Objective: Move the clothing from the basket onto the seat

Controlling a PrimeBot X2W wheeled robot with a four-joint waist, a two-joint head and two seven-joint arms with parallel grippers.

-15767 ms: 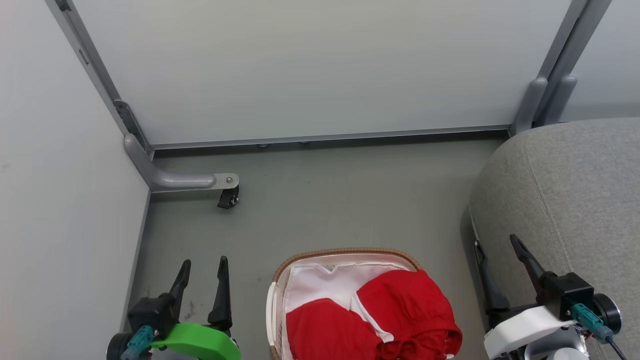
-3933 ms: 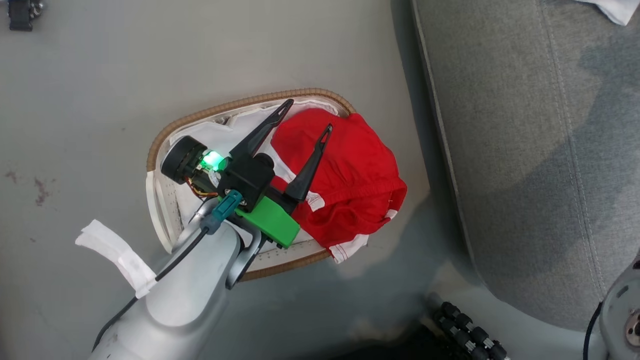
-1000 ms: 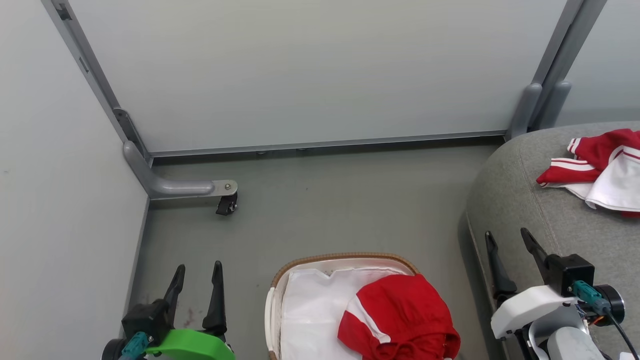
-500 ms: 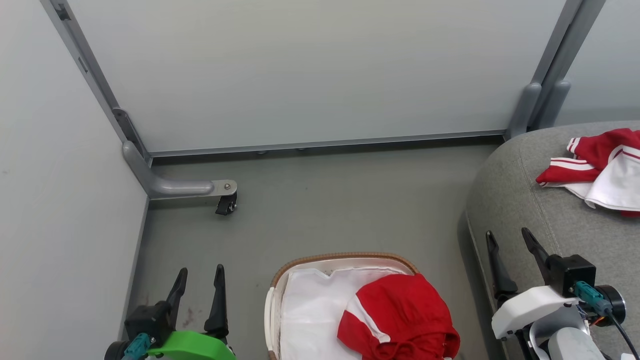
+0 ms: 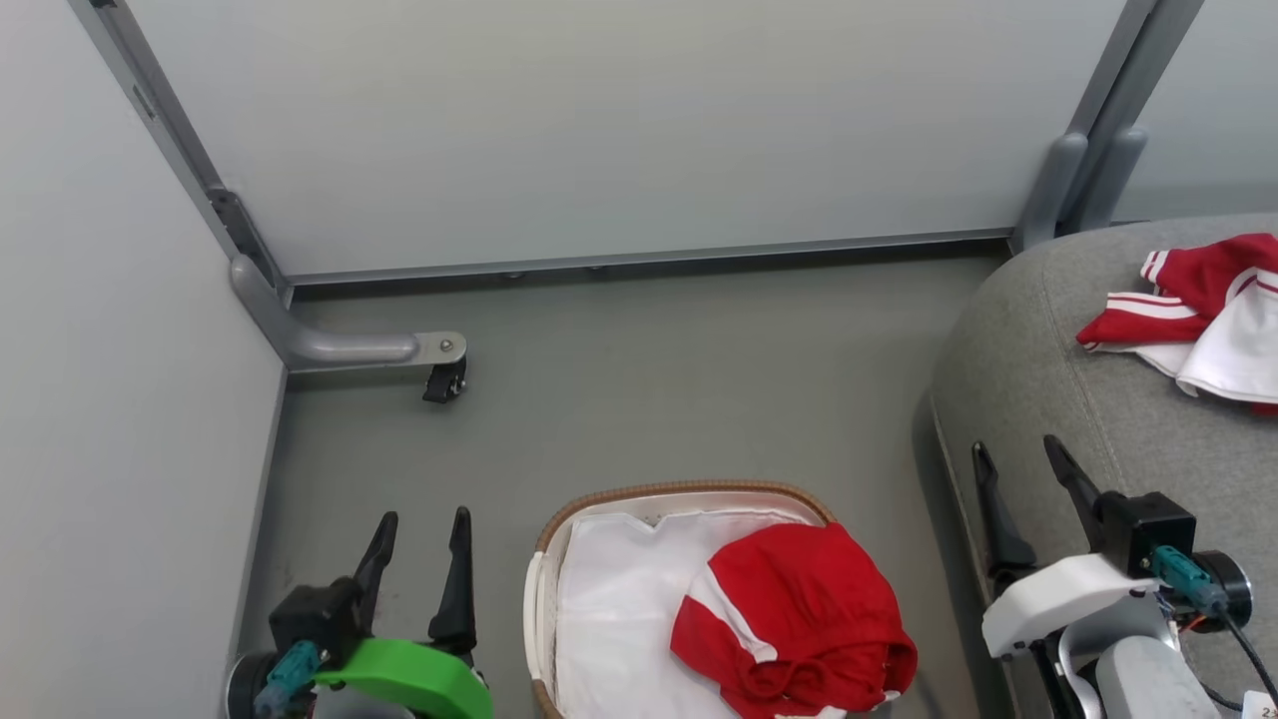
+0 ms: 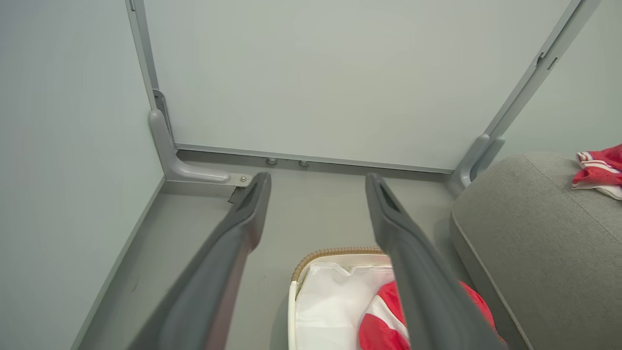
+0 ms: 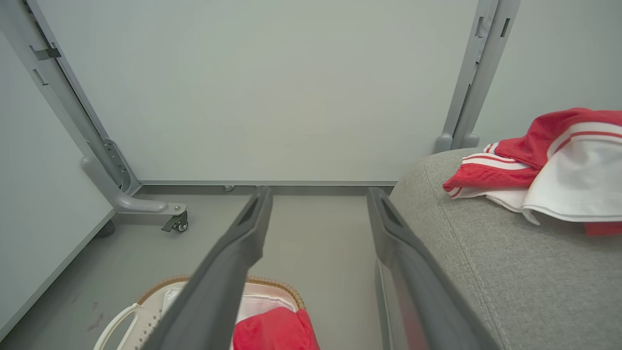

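One red garment with white trim lies bunched in the right half of the cream basket, over its white liner. A second red and white garment rests on the grey seat at the right edge. My left gripper stands open and empty, left of the basket above the floor. Over the seat's left edge my right gripper is open too, holding nothing. The left wrist view shows the basket garment low down, and the right wrist view shows the seat garment.
Pale grey partition panels close off the back and the left side. A metal foot with a black caster sticks out onto the floor at the back left. Grey floor lies between the basket and the back panel.
The whole head view has shifted slightly, so things sit a little higher in it. Both grippers stay open and empty; the garments lie as before.
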